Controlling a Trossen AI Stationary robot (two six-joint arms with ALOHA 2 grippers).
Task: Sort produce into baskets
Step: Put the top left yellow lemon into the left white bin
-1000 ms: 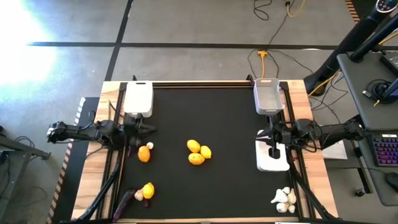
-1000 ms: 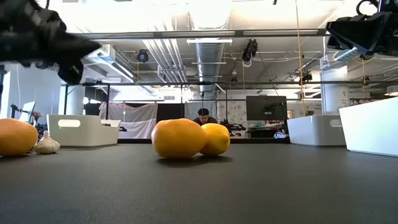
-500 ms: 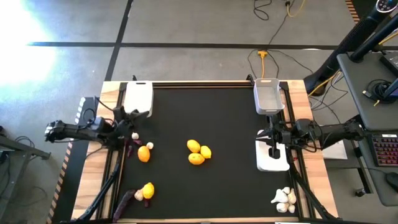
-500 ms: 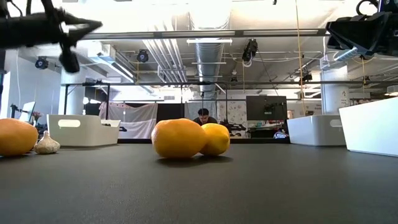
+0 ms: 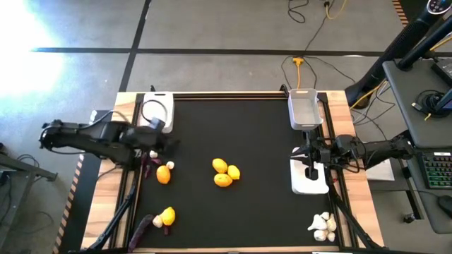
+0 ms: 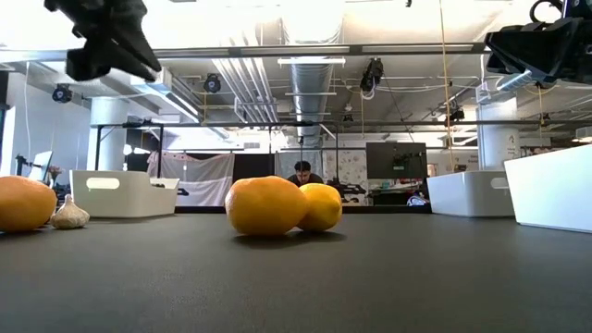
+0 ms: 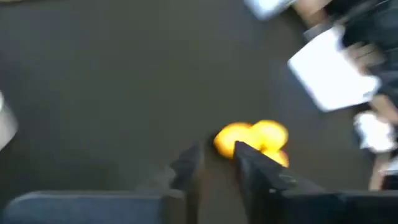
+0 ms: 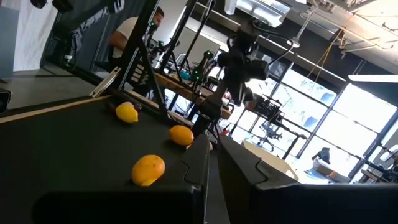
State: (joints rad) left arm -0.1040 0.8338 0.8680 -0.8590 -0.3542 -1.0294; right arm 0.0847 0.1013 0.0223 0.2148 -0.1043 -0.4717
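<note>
Lying mid-mat, three yellow fruits [image 5: 225,172] cluster together; an orange one [image 5: 163,174] and a garlic bulb [image 5: 170,165] sit left of them. White baskets [image 5: 157,111] stand far left, far right and right. Left gripper [image 5: 168,142] hovers beside the far-left basket, fingers narrowly parted, empty. Right gripper [image 5: 299,152], closed, hangs over the right basket. Black mat [image 5: 261,127] covers a wooden table; open workshop beyond.

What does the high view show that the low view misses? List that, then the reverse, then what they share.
Only the high view: the garlic cluster at the table's bottom-right corner, and the eggplant pieces with a lone lemon at bottom left. Only the low view: a person in the room behind, and ceiling ducts. Both: the central lemons, the orange fruit with a garlic bulb beside it, and three baskets.
</note>
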